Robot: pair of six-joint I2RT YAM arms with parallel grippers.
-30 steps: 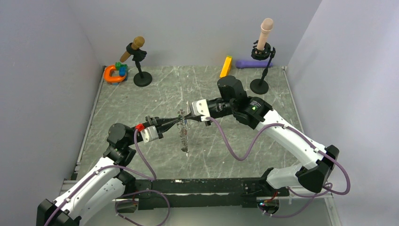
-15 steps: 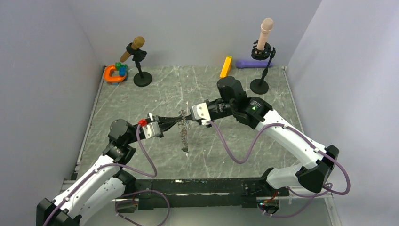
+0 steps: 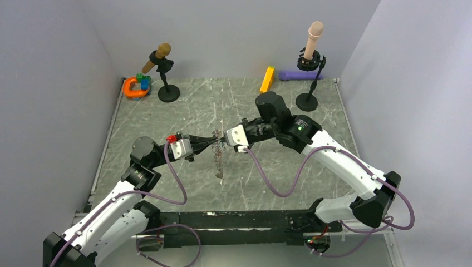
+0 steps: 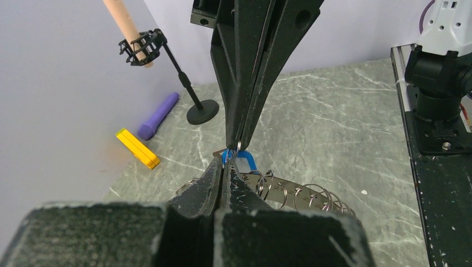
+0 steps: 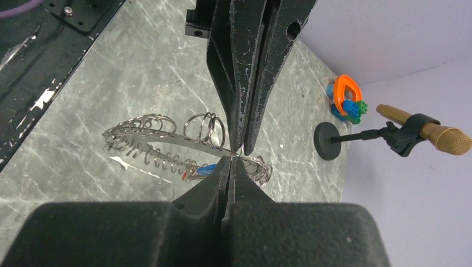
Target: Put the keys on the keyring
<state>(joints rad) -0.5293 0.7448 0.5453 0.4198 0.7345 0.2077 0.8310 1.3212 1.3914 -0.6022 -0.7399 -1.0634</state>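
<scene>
The keyring [image 3: 219,164] hangs edge-on above the table's middle, from the spot where both grippers meet. My right gripper [image 3: 222,139] is shut on one small loop of its rim; the left wrist view shows that loop in its tips [image 4: 237,146]. My left gripper [image 3: 214,144] is shut, tip to tip with the right one, and the blue key [image 4: 247,163] hangs below its tips [image 4: 225,162]. The grey band [image 4: 303,194] runs off to the right. In the right wrist view the keyring [image 5: 161,136] curves left of my right gripper [image 5: 234,158]. A blue key [image 5: 209,168] and a red key [image 5: 183,176] hang under it.
An orange C-shaped toy with blocks [image 3: 133,87] sits at the back left beside a microphone stand [image 3: 168,92]. A yellow block [image 3: 268,78], a purple piece [image 3: 292,75] and a second stand [image 3: 307,100] are at the back right. A black rail [image 3: 239,219] lines the near edge.
My left gripper has turned a little, still shut at the right gripper's tips. The right gripper has shifted slightly left. The keyring still hangs between them.
</scene>
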